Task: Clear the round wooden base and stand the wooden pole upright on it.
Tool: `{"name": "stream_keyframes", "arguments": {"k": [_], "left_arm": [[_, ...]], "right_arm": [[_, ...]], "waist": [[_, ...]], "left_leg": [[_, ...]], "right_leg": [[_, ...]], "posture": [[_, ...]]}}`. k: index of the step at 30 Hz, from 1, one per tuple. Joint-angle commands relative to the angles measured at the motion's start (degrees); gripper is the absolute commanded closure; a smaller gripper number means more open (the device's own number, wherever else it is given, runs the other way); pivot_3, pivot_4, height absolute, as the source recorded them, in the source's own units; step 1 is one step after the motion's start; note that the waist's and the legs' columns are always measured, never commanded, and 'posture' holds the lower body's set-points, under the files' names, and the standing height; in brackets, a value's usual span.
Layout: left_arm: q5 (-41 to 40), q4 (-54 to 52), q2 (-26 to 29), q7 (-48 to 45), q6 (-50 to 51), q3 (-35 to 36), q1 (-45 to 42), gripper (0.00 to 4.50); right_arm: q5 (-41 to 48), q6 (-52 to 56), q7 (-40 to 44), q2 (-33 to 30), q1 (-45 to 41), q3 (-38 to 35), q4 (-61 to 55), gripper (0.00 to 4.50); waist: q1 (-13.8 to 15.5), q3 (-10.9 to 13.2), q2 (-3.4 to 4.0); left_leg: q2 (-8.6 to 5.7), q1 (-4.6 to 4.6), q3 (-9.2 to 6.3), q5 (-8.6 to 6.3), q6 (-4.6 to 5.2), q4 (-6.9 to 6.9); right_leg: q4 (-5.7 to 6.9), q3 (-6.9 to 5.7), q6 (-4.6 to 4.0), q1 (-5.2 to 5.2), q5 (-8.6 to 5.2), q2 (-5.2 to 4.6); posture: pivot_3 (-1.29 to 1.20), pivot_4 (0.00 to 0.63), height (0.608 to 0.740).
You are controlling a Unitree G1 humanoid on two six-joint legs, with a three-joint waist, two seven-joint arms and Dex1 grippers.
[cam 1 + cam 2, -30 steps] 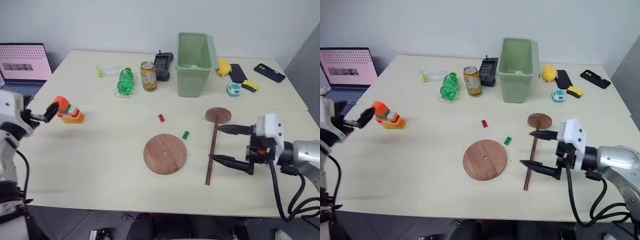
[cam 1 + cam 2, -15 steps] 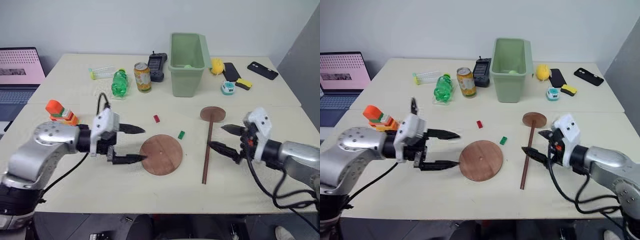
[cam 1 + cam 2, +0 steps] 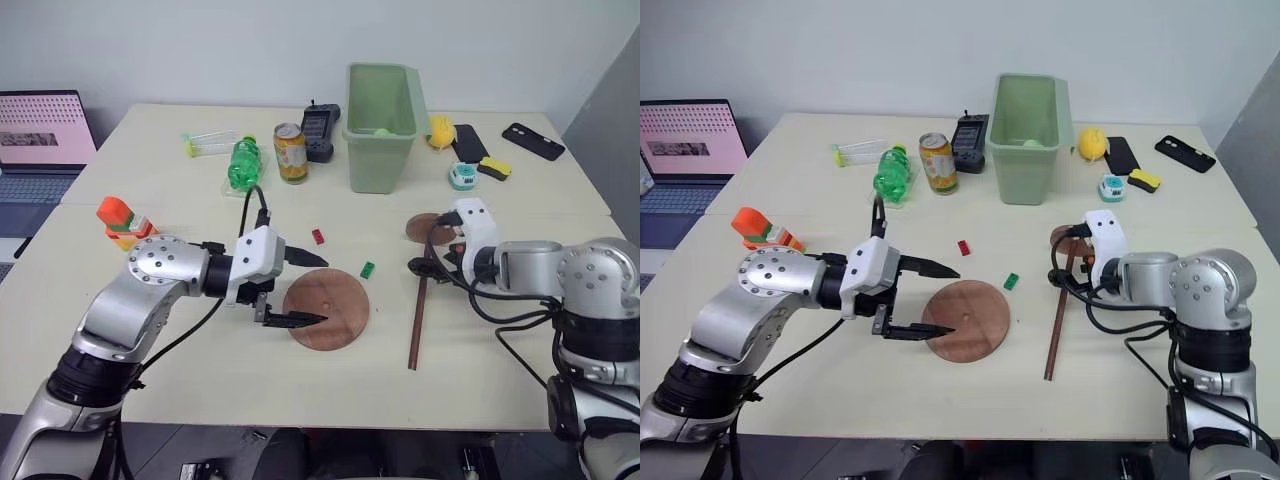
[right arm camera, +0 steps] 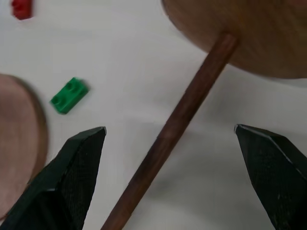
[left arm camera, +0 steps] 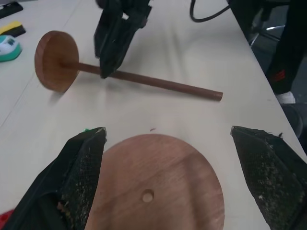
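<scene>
Round wooden base (image 3: 326, 308) is seen flat on the worktop (image 3: 200, 370), bare on top, 1 green brick (image 3: 368, 269) just beside its far edge. Left end effector (image 3: 302, 287) is held wide open at the base's left edge, nothing gripped. Wooden pole (image 3: 418, 318) lies flat right of the base; right end effector (image 4: 170, 139) is spread wide over the rod near its disc end, empty.

We see bright, even overhead light with only faint, soft shadows on the pale table (image 3: 200, 380). In the wrist views our near black fingers (image 4: 72, 177) look soft and out of focus, and the wooden pole (image 4: 177, 129) is slightly blurred.
</scene>
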Motion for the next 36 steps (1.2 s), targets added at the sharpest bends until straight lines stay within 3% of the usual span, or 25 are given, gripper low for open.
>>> {"name": "stream_keyframes", "arguments": {"k": [1,6,9,19,25,29,33,36], "left_arm": [[0.80,-1.87,-0.41,1.19,-0.52,0.49,-0.26,0.16],[0.22,-3.04,-0.96,2.05,0.63,0.98,0.26,0.16],[-0.47,-3.67,-0.93,1.90,1.08,1.39,0.33,0.15],[0.07,-3.03,-0.55,1.20,0.94,0.99,-0.06,0.15],[0.32,-2.17,0.44,0.01,0.66,1.62,-0.23,0.15],[0.42,-1.17,2.66,-0.47,0.39,3.84,0.64,0.15],[-0.25,-0.71,6.69,0.07,1.52,9.23,4.72,0.15],[-0.33,-1.26,9.48,0.68,1.61,13.78,9.73,0.15]], "right_arm": [[2.44,0.43,-2.99,1.46,-4.37,-0.29,6.62,0.00],[4.58,0.43,-7.41,3.17,-6.93,-1.86,14.51,0.00],[6.42,0.43,-10.41,4.26,-7.39,-3.14,17.66,0.47],[11.94,0.43,-17.57,5.87,-6.50,-5.68,19.10,3.03],[15.56,0.43,-21.17,7.43,-5.85,-8.69,16.43,4.26],[17.37,0.43,-18.48,7.76,-7.10,-8.96,9.45,4.25],[20.66,-3.81,-9.55,9.47,-9.77,-8.49,-1.73,4.25],[16.89,-14.41,2.80,9.59,-9.44,-5.72,-11.41,4.25]], "waist": [[-0.27,0.00,0.00],[-0.53,0.00,0.00],[-0.53,0.00,0.00],[-0.69,0.00,0.01],[-0.71,0.00,0.01],[-0.76,0.04,0.07],[-0.99,0.09,0.15],[-1.43,0.11,0.19]], "left_leg": [[0.04,-0.02,-0.03,0.00,0.00,-0.03],[0.05,-0.06,-0.04,0.00,0.00,-0.06],[0.03,-0.06,-0.02,0.00,0.00,-0.05],[0.03,-0.06,-0.01,0.00,0.00,-0.05],[0.04,-0.06,-0.01,0.00,0.00,-0.06],[0.04,-0.07,-0.02,0.00,0.00,-0.07],[0.06,-0.08,-0.11,0.00,0.00,-0.11],[0.13,-0.13,-0.10,-0.01,0.01,-0.21]], "right_leg": [[-0.02,0.01,0.00,0.00,0.00,0.00],[-0.03,0.01,0.00,-0.02,0.00,-0.04],[-0.02,0.02,0.00,-0.02,0.00,-0.04],[-0.02,0.00,0.00,-0.02,0.00,-0.04],[-0.02,0.00,0.00,-0.02,0.00,-0.04],[-0.02,-0.01,0.00,-0.04,0.00,-0.03],[-0.01,-0.02,0.00,-0.13,0.00,-0.01],[0.01,0.03,0.00,-0.33,0.00,-0.02]], "posture": [[0.00,0.150,0.740],[0.00,0.150,0.740],[0.00,0.150,0.740],[0.00,0.150,0.740],[0.00,0.150,0.740],[0.00,0.150,0.740],[0.00,0.150,0.740],[0.00,0.150,0.740]]}}
